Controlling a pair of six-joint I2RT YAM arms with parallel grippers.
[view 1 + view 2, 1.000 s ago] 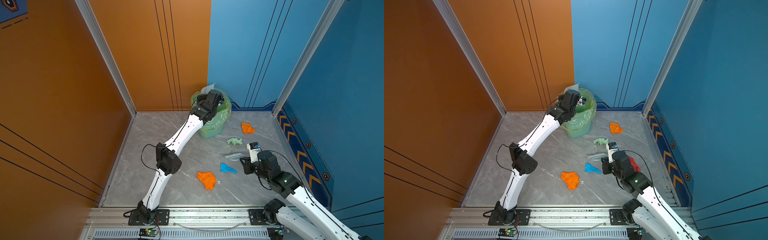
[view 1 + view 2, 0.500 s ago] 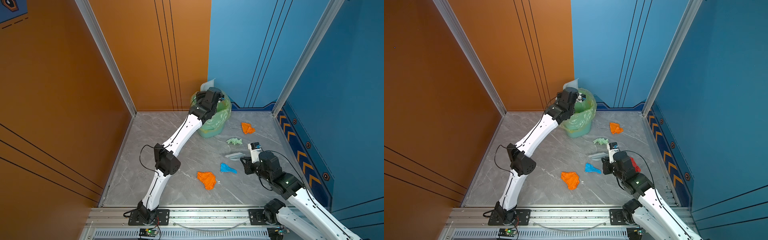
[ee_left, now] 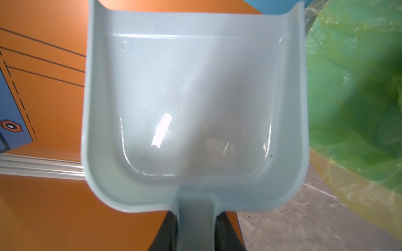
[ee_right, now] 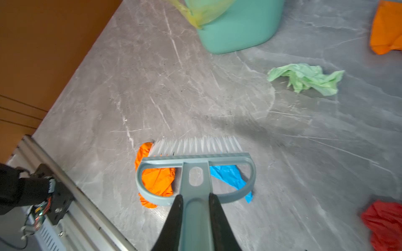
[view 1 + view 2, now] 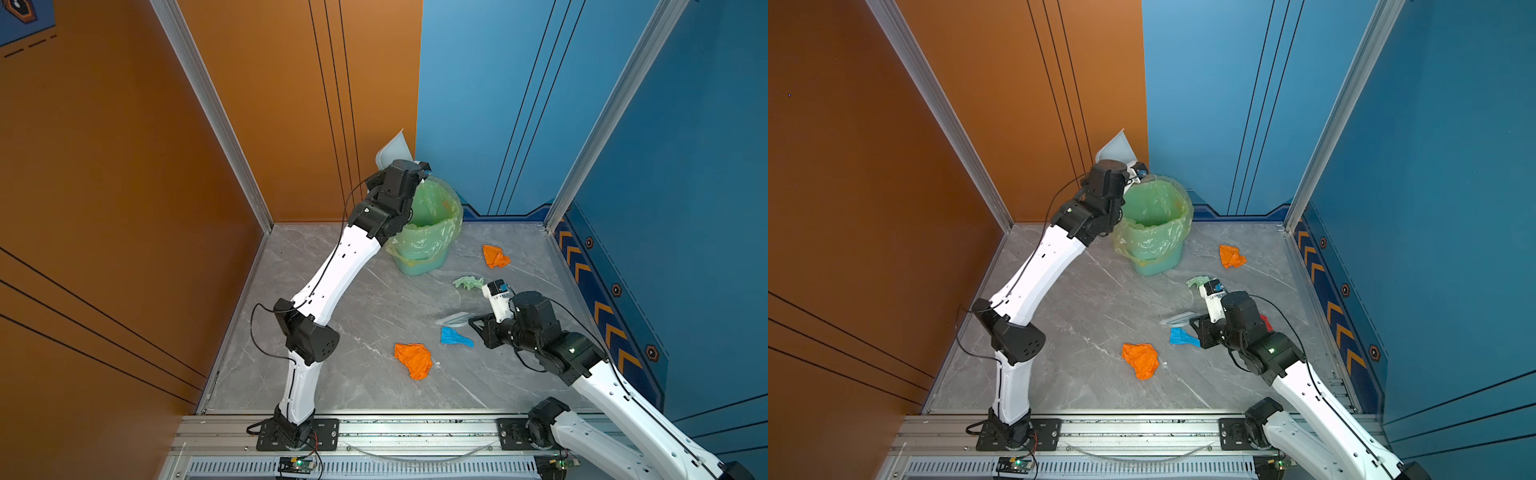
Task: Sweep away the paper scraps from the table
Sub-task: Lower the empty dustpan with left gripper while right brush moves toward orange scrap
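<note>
My left gripper (image 3: 196, 217) is shut on the handle of a pale blue dustpan (image 5: 392, 151), which it holds tilted up and empty beside the bin's rim. My right gripper (image 4: 195, 202) is shut on the handle of a white-bristled brush (image 4: 195, 156), which hovers low over the table (image 5: 353, 291). Under the brush lie an orange scrap (image 5: 413, 359) and a bright blue scrap (image 5: 455, 336). A pale green scrap (image 5: 468, 282) and a second orange scrap (image 5: 495, 256) lie farther back. A red scrap (image 4: 385, 221) sits beside the right arm.
A teal bin with a translucent green liner (image 5: 424, 224) stands at the back of the table near the corner of the orange and blue walls. Aluminium rails (image 5: 374, 428) run along the front edge, carrying both arm bases.
The left arm has lifted the dustpan higher and to the left above the bin's rim. The right arm and brush have barely moved.
</note>
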